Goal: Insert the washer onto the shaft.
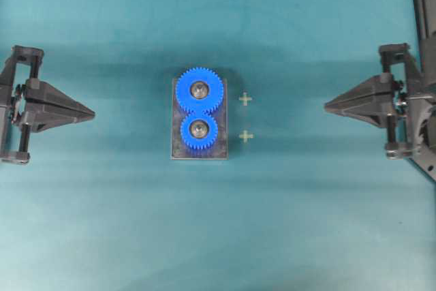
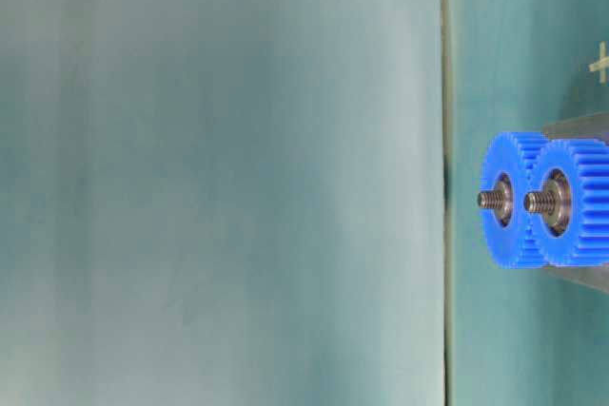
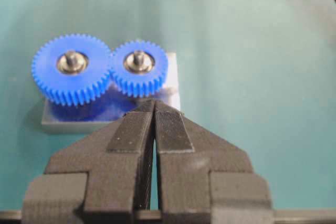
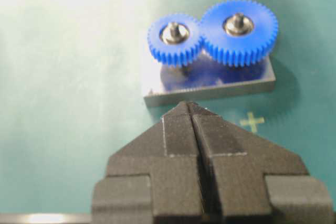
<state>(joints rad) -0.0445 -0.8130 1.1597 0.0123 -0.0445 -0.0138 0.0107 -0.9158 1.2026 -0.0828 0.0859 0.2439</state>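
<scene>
Teal table [image 1: 102, 223]. Left hand [image 1: 90, 114] at left edge, right hand [image 1: 328, 106] at right edge: both closed, empty. Grey base plate [image 1: 177, 148], centre frame. Larger blue gear [image 1: 199, 90] meshing smaller blue gear [image 1: 199, 129], each on a shaft [image 1: 199, 88]. Washer: cannot tell where.

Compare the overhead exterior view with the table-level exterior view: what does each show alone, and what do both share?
Only the overhead view shows the shut left gripper and shut right gripper, and both pale cross marks. Only the table-level view shows the threaded metal shafts protruding from the gears. Both show two meshed blue plastic gears on a grey metal base plate.
</scene>
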